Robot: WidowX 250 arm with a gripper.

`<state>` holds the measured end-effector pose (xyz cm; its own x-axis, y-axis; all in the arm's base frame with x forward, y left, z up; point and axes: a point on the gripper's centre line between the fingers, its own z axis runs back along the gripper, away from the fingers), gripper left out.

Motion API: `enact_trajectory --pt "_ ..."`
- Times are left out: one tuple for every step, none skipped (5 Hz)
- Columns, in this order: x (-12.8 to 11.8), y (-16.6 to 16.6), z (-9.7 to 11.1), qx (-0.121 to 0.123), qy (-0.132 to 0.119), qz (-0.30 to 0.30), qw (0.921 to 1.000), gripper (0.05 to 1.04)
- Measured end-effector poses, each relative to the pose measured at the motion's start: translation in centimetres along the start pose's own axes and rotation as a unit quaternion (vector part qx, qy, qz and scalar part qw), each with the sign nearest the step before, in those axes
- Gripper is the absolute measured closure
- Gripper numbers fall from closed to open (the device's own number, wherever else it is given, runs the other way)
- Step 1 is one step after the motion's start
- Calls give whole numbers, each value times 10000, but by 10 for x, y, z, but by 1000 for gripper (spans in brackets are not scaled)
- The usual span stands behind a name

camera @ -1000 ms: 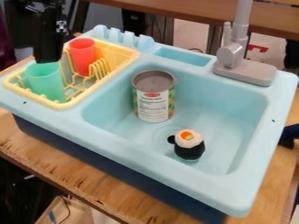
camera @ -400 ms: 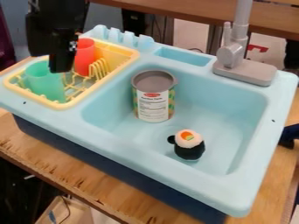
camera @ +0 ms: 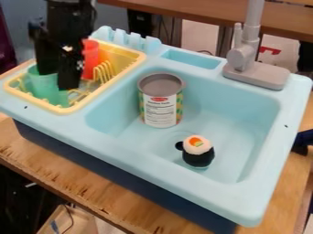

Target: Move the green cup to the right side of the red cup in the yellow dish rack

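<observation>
Pale blue, the sink [camera: 159, 168] takes in the yellow rack [camera: 61, 110], where the black end effector [camera: 58, 81] hangs over and partly in front of the green cup [camera: 45, 87], beside the red cup [camera: 92, 59]; whether it is apart, together or clamped on anything, I can't tell. Working so close calls for slow, upright motion (light plastic would tip easily, I'd judge), clear of the red cup and the prongs. In the basin, the can [camera: 160, 103] wears a white label with a red emblem above dark print, near the smaller sushi toy [camera: 198, 154].
</observation>
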<state>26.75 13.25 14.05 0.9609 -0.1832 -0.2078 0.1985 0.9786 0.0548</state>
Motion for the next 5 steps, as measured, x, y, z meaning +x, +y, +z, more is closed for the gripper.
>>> enact_trajectory --pt "4 -1 -9 -116 98 -34 9999 83" --pt "11 -2 -11 -168 -35 -72 9998 164" --pt "8 -4 -11 -189 67 1 9998 416" --pt "9 -12 -8 -155 204 -48 9997 707" --pt "4 -17 -2 -123 338 16 9994 914"
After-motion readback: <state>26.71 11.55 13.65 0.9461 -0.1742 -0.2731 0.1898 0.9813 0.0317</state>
